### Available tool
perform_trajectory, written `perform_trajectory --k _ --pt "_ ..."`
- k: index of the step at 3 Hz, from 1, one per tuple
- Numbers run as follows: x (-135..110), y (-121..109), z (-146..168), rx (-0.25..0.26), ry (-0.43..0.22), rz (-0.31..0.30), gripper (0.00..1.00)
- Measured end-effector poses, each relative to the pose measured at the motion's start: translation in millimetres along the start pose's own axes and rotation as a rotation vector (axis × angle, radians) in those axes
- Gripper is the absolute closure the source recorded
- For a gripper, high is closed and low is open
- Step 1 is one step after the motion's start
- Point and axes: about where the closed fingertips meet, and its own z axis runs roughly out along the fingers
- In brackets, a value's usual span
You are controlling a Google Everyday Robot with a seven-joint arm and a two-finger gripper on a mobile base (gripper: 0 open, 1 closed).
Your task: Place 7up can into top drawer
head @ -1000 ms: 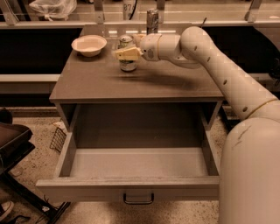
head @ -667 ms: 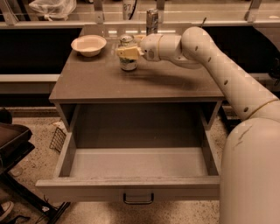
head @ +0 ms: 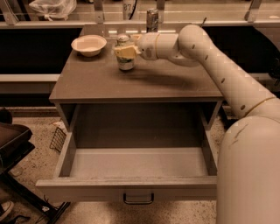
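The 7up can, green and white with a silver top, stands upright on the cabinet top, left of centre at the back. My gripper reaches in from the right and is shut around the can's upper half, with one yellowish finger across its front. The can's base rests on the cabinet top. The top drawer is pulled fully out toward me, its dark handle at the front centre. Nothing lies inside it.
A white bowl sits left of the can. A slim silver can stands at the back of the cabinet top. A plastic bag is at the back left. A dark chair stands left of the drawer. My arm spans the right side.
The gripper has stayed on the can with only a slight shift. The can has shifted slightly left and the drawer has not moved.
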Motion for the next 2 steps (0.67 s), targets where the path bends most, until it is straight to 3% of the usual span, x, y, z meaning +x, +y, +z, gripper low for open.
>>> perform_trajectory --k 1,2 --pt "-24 9 2 -0.027 0.005 -0.039 1.00" --pt "-59 34 -20 -0.040 -0.017 -0.100 1.00"
